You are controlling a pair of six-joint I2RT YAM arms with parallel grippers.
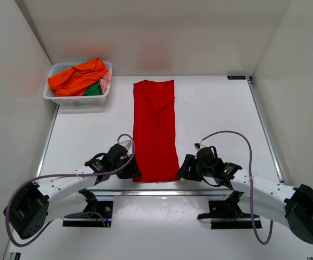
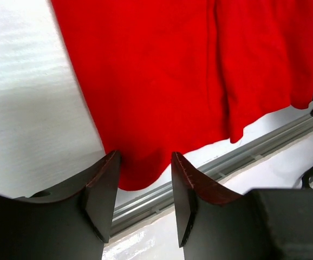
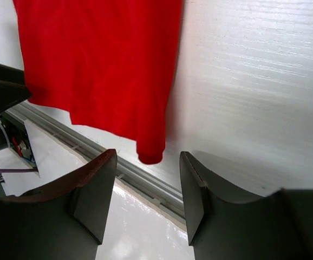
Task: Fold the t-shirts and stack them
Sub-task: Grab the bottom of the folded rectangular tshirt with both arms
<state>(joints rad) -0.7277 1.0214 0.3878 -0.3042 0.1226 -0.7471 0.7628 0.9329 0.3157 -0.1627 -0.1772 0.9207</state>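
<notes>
We start with the red t-shirt (image 1: pixel 155 130). It lies flat on the counter (image 1: pixel 216 119) as one long narrow strip. Its long axis runs straight away from the arm bases, and its near hem sits just short of the metal rail (image 1: pixel 162 192) at the counter's front edge.

The coming move turns on that near hem. Its two corners lie directly ahead of the two sets of fingers, one corner to each arm. The left gripper (image 1: pixel 132 169) sits just off the shirt's near-left corner. In the left wrist view its fingers (image 2: pixel 103 189) are spread apart with nothing between them, and the rounded corner of cloth sits right at the mouth of the gap. The right gripper (image 1: pixel 182 169) mirrors it at the near-right corner. Its fingers (image 3: pixel 94 195) are likewise parted and empty, and the corner hangs just ahead of the gap, a touch toward the left finger.

Neither arm is nearer than the other, as each faces its own corner. We judge that a short push forward and a pinch would take both corners, so the hem can be carried along the long axis toward the shirt's far end.

Off the shirt's far-left corner stands the white basket (image 1: pixel 53 98), well apart from the cloth. It holds the orange t-shirt (image 1: pixel 78 77), the green one (image 1: pixel 94 90) and the pink one (image 1: pixel 106 81), waiting unfolded.
</notes>
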